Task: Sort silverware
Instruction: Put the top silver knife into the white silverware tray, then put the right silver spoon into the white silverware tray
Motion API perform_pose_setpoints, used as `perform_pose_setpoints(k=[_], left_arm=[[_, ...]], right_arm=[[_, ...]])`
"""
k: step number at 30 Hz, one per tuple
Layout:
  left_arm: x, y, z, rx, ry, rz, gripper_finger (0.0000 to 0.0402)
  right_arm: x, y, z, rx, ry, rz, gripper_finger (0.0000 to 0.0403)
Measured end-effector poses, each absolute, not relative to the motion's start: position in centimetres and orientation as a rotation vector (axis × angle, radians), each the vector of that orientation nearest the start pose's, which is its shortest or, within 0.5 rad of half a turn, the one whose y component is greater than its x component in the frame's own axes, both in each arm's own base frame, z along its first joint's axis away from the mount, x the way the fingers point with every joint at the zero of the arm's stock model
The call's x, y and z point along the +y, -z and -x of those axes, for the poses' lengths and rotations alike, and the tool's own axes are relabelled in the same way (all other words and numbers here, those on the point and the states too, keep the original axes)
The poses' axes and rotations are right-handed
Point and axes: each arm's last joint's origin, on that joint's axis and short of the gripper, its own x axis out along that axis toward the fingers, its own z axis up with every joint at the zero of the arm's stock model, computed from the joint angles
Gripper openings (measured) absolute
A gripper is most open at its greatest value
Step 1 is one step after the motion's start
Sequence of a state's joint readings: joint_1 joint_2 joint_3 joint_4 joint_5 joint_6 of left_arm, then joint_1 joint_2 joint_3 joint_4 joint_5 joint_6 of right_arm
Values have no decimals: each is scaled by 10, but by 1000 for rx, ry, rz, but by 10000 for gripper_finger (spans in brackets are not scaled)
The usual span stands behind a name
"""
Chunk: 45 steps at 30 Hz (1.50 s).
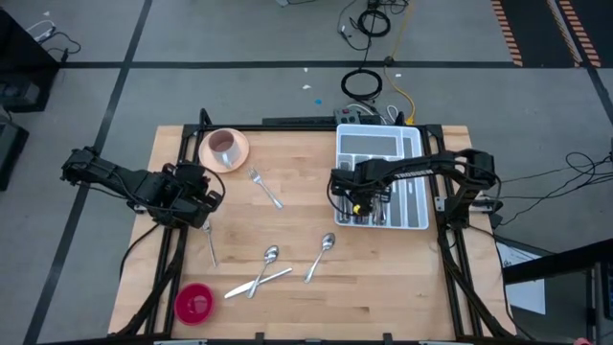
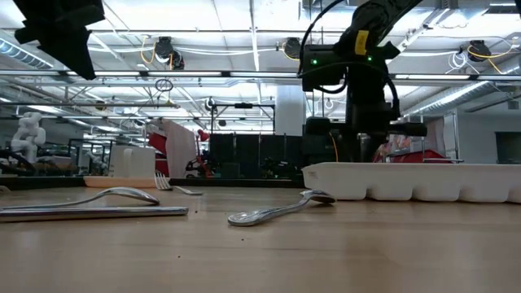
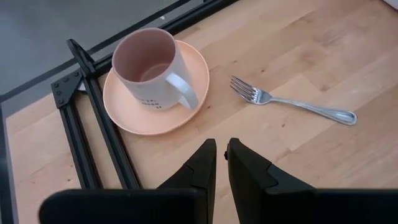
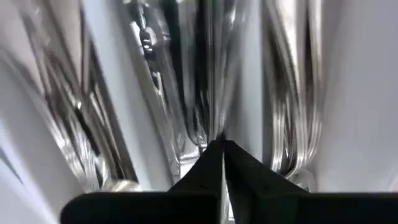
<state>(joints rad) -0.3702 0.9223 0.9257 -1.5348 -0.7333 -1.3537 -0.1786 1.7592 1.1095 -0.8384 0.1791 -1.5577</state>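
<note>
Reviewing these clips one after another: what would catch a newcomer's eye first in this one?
Probably the right gripper, fingers shut, lowered into the white cutlery tray at the table's right, right above the silverware already sorted there. Next, the loose pieces on the bare wood: a fork near the pink cup on its saucer, and spoons with a knife toward the front, while the left gripper waits at the left.

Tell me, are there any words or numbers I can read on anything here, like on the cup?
None can be read. The pink cup has a row of small dark print low on its side, too small and blurred to make out. The saucer, fork and white tray show no lettering.
</note>
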Motion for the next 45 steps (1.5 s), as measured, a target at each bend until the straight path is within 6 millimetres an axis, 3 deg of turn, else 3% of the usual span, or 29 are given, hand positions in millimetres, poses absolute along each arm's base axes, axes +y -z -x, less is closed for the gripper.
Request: perform_pose_setpoints(k=[8,12,20,24,26,29,33,37,45], left_arm=[[-21,-286,-108,812,-1021,341,48],[-21,-286,-109,812,-1021,341,48],[-21,-286,-109,810,-1019,347,48],[-23,-285,-111,820,-995,391,48],[-24,-285,-113,821,-974,415,48],[-26,-285,-116,821,-938,405,48],[-26,-285,-116,822,-933,398,48],[-26,-285,-116,824,-933,397,48],[-26,-285,-115,835,-934,386,48]], right_arm=[[-62,-167,-301,1478,-783,1155,70],[-64,-178,-301,1555,-777,1182,97],[-69,-240,-325,1528,-458,1038,105],[-69,-280,-340,1372,-193,723,105],[-62,-295,-346,1244,-225,526,105],[-35,-302,-357,1108,-324,495,105],[10,-290,-370,1059,-466,611,105],[44,-260,-383,1114,-569,631,105],[90,-195,-401,1206,-739,604,105]])
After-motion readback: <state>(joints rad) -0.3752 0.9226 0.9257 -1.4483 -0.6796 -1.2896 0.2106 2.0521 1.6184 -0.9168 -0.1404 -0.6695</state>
